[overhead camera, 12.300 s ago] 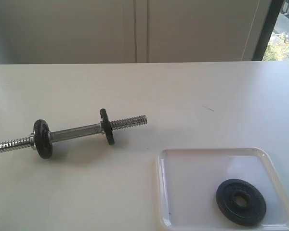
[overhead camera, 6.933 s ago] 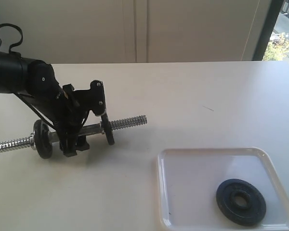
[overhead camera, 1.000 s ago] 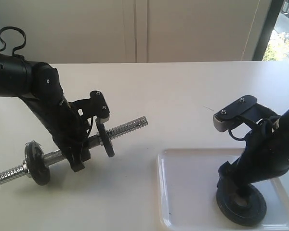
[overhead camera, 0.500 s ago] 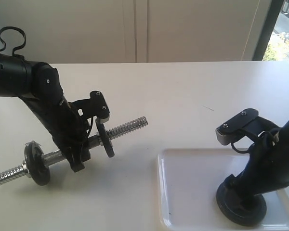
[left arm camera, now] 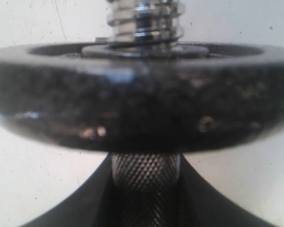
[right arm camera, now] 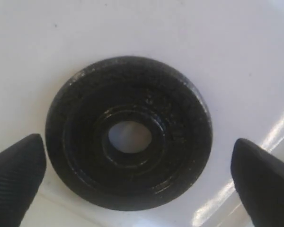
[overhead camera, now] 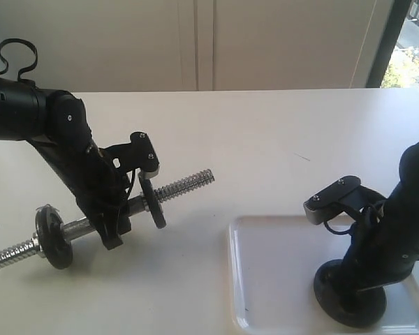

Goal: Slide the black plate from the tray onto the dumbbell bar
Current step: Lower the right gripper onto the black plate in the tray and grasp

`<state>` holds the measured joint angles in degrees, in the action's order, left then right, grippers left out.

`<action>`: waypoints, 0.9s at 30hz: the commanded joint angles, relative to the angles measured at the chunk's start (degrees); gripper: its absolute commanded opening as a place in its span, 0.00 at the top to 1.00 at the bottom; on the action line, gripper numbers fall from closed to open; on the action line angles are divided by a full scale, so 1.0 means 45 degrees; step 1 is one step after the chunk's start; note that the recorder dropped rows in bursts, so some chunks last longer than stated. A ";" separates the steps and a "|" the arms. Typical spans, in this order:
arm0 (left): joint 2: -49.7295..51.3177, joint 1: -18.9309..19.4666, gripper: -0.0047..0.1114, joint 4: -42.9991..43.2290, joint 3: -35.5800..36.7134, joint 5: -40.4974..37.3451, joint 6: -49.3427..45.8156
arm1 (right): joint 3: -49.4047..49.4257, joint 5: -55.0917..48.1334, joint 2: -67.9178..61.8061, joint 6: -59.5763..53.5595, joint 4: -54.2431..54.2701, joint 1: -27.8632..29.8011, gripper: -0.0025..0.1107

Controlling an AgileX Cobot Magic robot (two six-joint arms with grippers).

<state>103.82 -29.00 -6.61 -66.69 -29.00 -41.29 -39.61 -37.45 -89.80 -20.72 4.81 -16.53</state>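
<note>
Ext. cam looks down on part of table [overhead camera: 265, 125]. R wrist cam close above black plate [right arm camera: 180, 123], L one v. close on dumbbell bar [left arm camera: 144, 175]; ext. sees both.

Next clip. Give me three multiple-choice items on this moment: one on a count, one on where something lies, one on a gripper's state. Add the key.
1. How many black discs sit on the dumbbell bar?
A. none B. one C. two

2. Where is the black plate?
A. threaded on the dumbbell bar B. flat in the tray C. lifted clear of the tray

3. What is the right gripper doing?
A. open, one finger on each side of the black plate B. shut on the black plate C. out of every view

Key: 1 C, the exterior view shows two discs on the bar. 2 B, white tray shows all round the plate. 3 A, gaps separate both fingertips from the plate's rim.
</note>
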 commanded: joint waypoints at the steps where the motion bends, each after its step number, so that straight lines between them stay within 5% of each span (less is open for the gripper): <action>1: -0.0715 -0.0051 0.96 -0.0504 -0.0242 0.0217 -0.0020 | -0.0064 0.0236 -0.0225 0.0040 -0.0107 -0.0018 0.05; 27: -0.0715 -0.0051 0.96 -0.0504 -0.0242 0.0219 -0.0046 | -0.0064 0.0145 -0.1289 0.0683 -0.0181 -0.0018 0.06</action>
<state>103.82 -29.00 -6.61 -66.69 -29.13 -41.40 -40.31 -37.03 -94.41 -18.83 4.65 -16.58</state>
